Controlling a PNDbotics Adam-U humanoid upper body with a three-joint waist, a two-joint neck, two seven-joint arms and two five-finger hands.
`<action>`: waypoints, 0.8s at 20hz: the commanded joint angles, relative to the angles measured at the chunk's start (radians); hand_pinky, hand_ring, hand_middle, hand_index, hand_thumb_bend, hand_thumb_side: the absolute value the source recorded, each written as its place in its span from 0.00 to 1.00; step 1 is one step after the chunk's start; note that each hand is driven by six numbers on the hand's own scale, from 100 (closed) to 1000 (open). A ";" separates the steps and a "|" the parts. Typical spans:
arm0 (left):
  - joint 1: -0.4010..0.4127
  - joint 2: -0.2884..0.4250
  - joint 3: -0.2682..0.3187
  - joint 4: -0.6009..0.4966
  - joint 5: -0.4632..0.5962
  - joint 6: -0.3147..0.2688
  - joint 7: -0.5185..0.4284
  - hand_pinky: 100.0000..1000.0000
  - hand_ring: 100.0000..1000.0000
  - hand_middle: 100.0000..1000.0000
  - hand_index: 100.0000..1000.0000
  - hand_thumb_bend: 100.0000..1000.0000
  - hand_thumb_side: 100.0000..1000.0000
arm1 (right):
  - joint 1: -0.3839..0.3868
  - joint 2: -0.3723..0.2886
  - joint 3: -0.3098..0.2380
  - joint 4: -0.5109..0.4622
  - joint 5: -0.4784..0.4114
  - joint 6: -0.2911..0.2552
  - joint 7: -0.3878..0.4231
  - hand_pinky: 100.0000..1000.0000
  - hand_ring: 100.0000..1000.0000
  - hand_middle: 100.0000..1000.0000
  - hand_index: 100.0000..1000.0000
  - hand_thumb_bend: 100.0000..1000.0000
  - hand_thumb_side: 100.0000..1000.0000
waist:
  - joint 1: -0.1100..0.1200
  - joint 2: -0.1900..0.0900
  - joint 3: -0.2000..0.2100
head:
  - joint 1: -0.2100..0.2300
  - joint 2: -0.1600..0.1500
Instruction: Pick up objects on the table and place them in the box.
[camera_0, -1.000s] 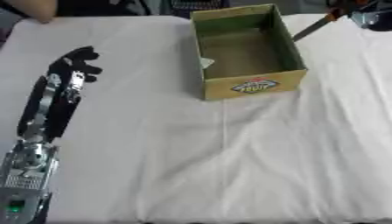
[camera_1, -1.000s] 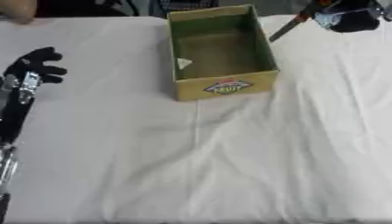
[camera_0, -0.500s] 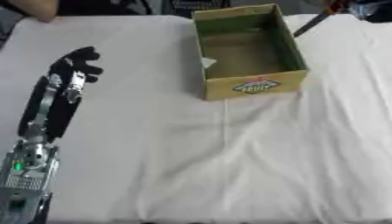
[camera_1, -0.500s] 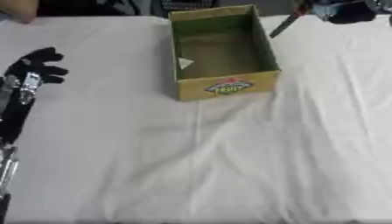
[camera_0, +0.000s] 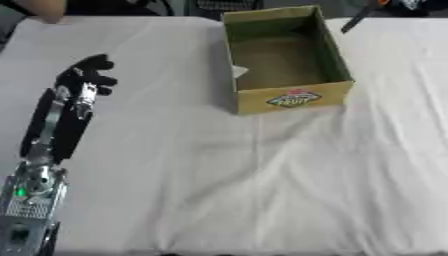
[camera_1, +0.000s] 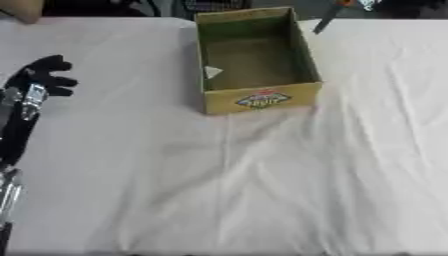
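Cardboard box (camera_0: 284, 97): stood open-topped at the far middle of the table, a red and green label on its near wall, a small pale scrap against its inner left wall.
White cloth (camera_0: 262, 190): covered the table, wrinkled in front of the box.
Left hand (camera_0: 86, 76): lay on the cloth well left of the box, fingers relaxed and apart, holding nothing.
Right hand (camera_1: 378, 3): barely showed at the top edge; whether its fingers were curled could not be told.
Dark thin rod (camera_1: 325, 20): slanted down beside it, just beyond the box's far right corner, possibly held.
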 joint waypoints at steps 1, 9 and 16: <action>-0.009 0.012 0.001 -0.014 0.002 -0.001 -0.003 0.68 0.70 0.77 0.88 0.00 1.00 | -0.048 -0.043 -0.010 -0.015 0.004 -0.001 -0.009 0.31 0.37 0.28 0.39 0.11 0.39 | -0.002 -0.019 -0.001 | 0.012 -0.003; -0.006 0.013 0.000 -0.012 0.002 -0.001 -0.005 0.68 0.70 0.77 0.88 0.00 1.00 | -0.088 -0.038 -0.008 -0.041 -0.011 0.000 -0.009 0.31 0.37 0.28 0.39 0.10 0.40 | -0.004 -0.022 -0.004 | 0.018 -0.003; -0.005 0.012 0.000 -0.010 0.001 -0.001 -0.005 0.68 0.70 0.77 0.88 0.00 1.00 | -0.106 -0.022 -0.013 -0.058 -0.048 0.009 -0.005 0.31 0.36 0.26 0.39 0.11 0.40 | -0.004 -0.023 -0.003 | 0.022 -0.003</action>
